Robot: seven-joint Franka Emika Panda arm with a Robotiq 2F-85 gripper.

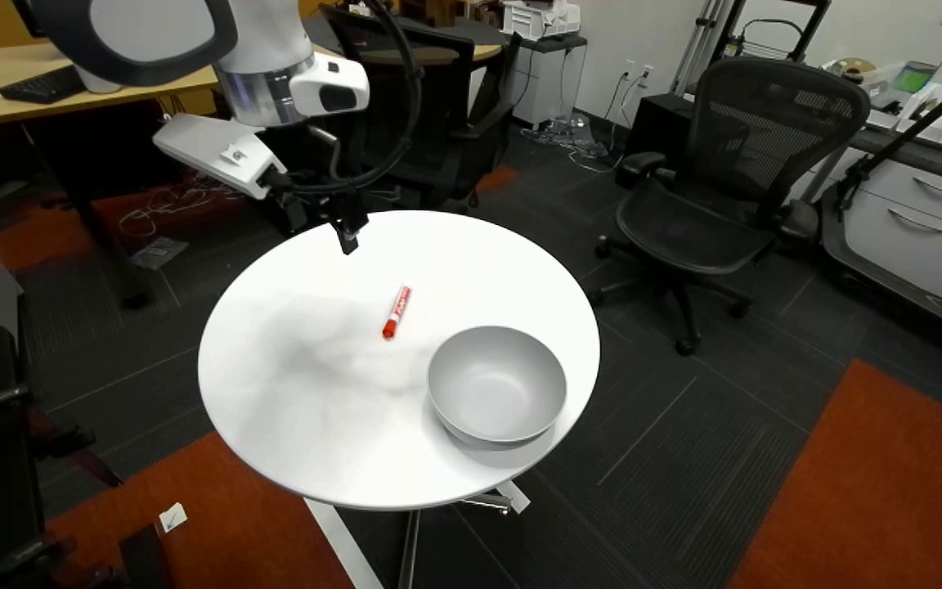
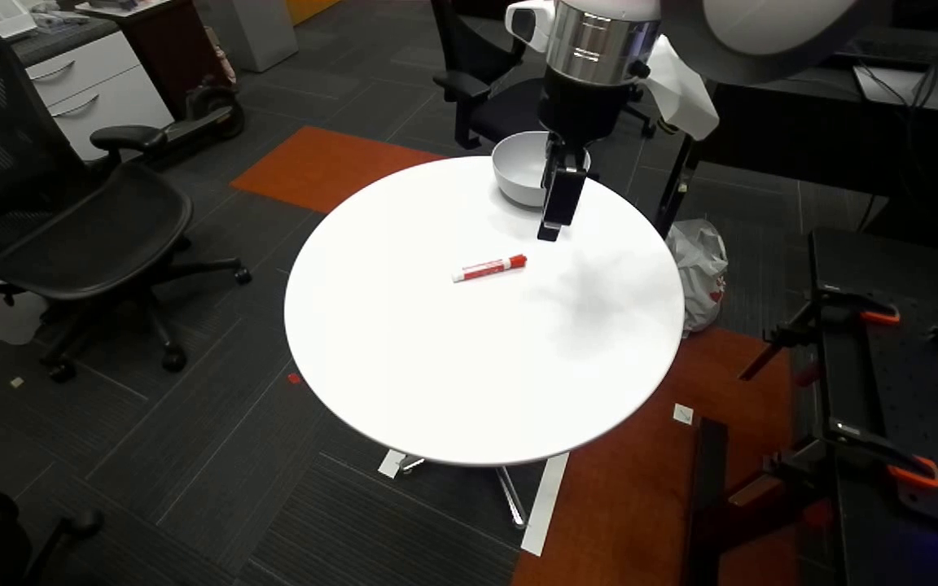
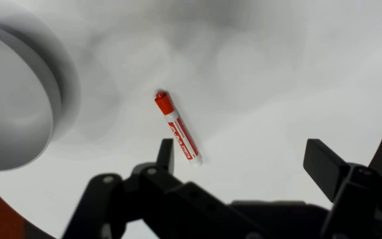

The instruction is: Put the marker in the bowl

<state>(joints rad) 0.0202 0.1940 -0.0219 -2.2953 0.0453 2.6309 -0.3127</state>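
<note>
The red and white marker (image 1: 396,312) lies flat on the white round table (image 1: 299,425). It also shows in an exterior view (image 2: 490,268) and in the wrist view (image 3: 179,130), red cap toward the upper left there. The grey bowl (image 1: 497,393) stands upright near the table's edge, apart from the marker. An exterior view (image 2: 518,167) shows it partly behind the gripper. The wrist view (image 3: 15,99) shows part of it at the left. My gripper (image 3: 239,154) is open and empty above the table. In the wrist view, the marker's pale end shows just inside the left finger.
A black office chair (image 1: 733,164) stands beside the table. A wooden desk (image 1: 5,65) and another chair are behind the arm. A black bench with orange-tipped clamps (image 2: 909,391) stands beside the table, with a plastic bag (image 2: 697,268) on the floor.
</note>
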